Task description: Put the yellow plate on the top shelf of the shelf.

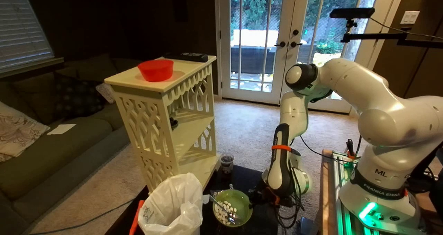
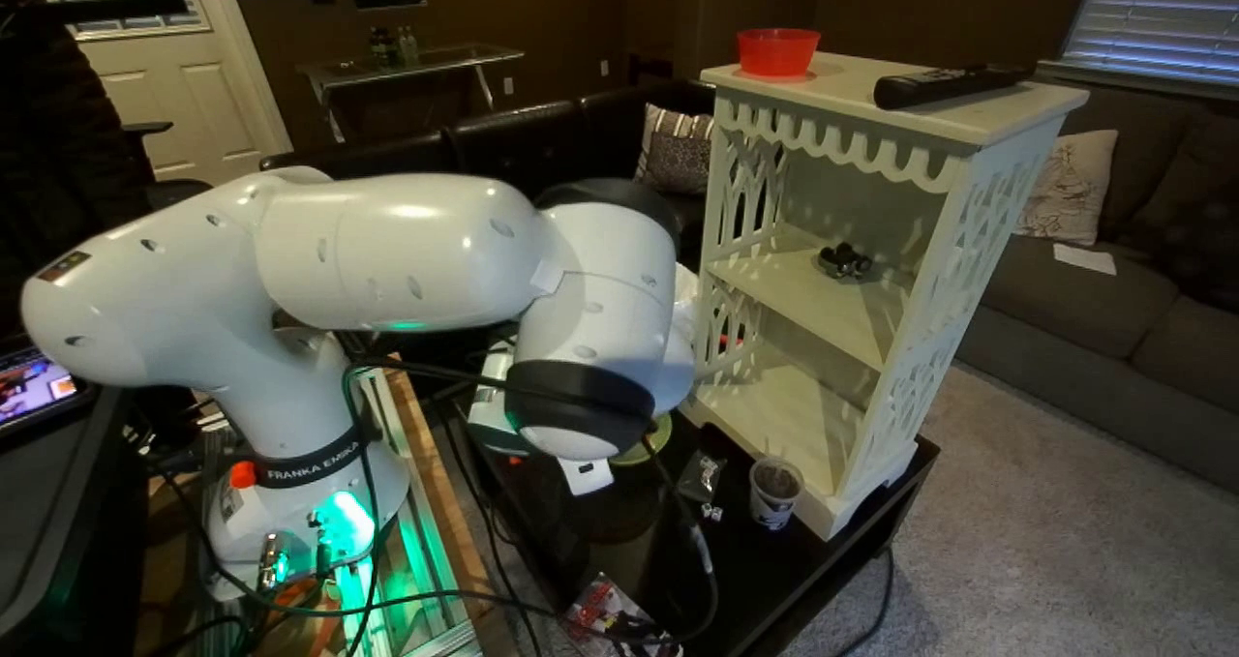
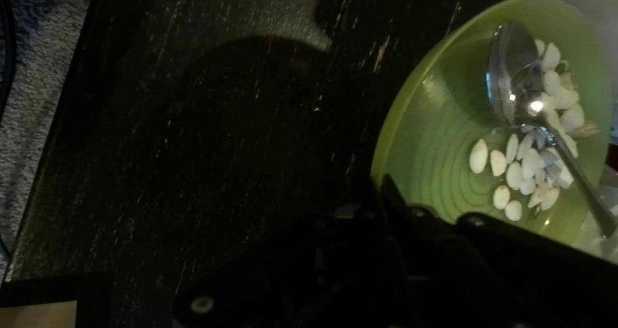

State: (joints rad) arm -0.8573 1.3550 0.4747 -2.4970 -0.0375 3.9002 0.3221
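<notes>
The yellow plate [image 3: 434, 144]: probably stiff and light, its glossy wall likely slippery. My claw [image 3: 378, 183] pinches the rim, sound but off-centre: the white pieces [image 3: 531, 163] and spoon [image 3: 528, 106] lie opposite and may slide. The plate is inward of the desk [image 3: 169, 197] edge facing my base [image 1: 380, 200], lifted or resting I cannot tell; the shelf [image 1: 131, 79] stands toward the opposite edge.

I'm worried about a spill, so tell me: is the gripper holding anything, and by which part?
Yes: the gripper is shut on the yellow-green plate, pinching its rim on the side away from the white bits.
</notes>
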